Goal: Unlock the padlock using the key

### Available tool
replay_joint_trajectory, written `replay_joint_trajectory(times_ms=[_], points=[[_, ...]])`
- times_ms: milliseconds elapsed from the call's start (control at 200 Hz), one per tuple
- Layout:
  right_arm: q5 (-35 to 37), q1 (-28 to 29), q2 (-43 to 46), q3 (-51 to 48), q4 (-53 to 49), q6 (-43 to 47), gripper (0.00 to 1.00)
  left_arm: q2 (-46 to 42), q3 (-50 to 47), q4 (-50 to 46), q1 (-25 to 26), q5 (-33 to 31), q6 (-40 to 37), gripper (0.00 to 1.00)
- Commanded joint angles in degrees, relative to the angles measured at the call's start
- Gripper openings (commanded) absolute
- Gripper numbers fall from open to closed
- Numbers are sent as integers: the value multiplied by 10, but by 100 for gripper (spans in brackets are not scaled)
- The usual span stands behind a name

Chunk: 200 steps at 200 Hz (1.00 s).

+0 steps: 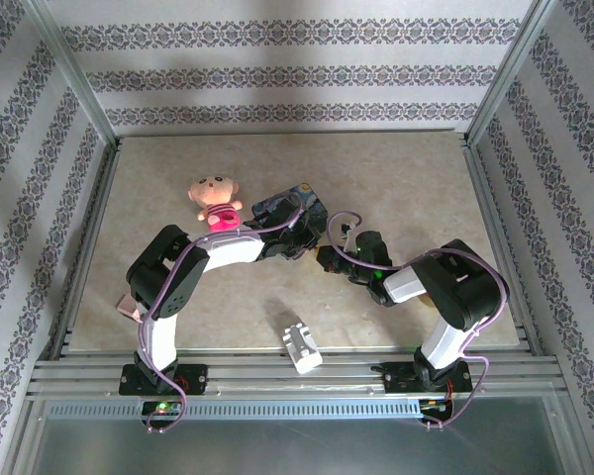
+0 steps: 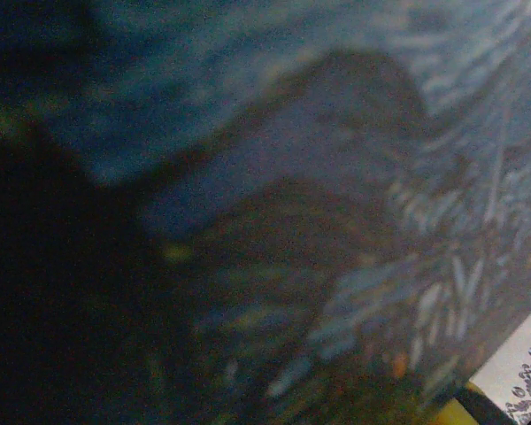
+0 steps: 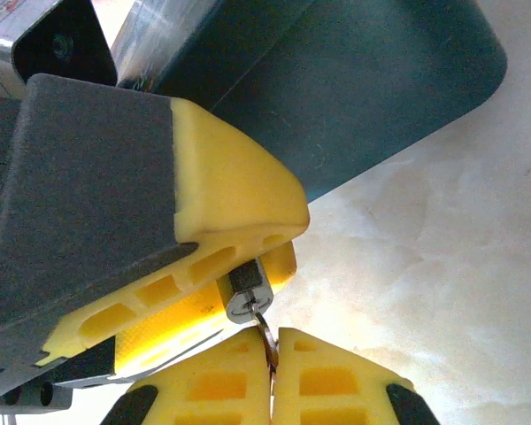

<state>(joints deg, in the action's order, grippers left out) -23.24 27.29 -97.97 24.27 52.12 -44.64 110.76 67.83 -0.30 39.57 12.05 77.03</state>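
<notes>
Top view: bright, even light; soft shadows on table (image 1: 406, 188); sharp.
Left wrist: dim, grainy, badly blurred (tin (image 2: 354, 159) very close); lower left almost black.
Right wrist: bright, table washed pale by glare; padlock (image 3: 248, 290) and key (image 3: 266, 341) glint; nearest edges soft.

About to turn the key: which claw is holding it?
The right claw, pinched shut on the key; the left claw grips the padlock instead.

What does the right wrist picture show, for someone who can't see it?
The right gripper, shut on a tiny silver key, pokes it up into a small grey padlock pinched between the left gripper's yellow fingers. A dark blue tin sits behind.
</notes>
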Motion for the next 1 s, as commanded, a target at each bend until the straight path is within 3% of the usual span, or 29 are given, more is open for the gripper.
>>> replay_joint_trajectory(times_ms=[0, 994], points=[[-7, -10, 14, 26, 40, 16, 0, 8, -7, 5, 18, 102, 28, 0], [-54, -48, 15, 74, -29, 46, 2, 12, -8, 3, 24, 113, 29, 0]])
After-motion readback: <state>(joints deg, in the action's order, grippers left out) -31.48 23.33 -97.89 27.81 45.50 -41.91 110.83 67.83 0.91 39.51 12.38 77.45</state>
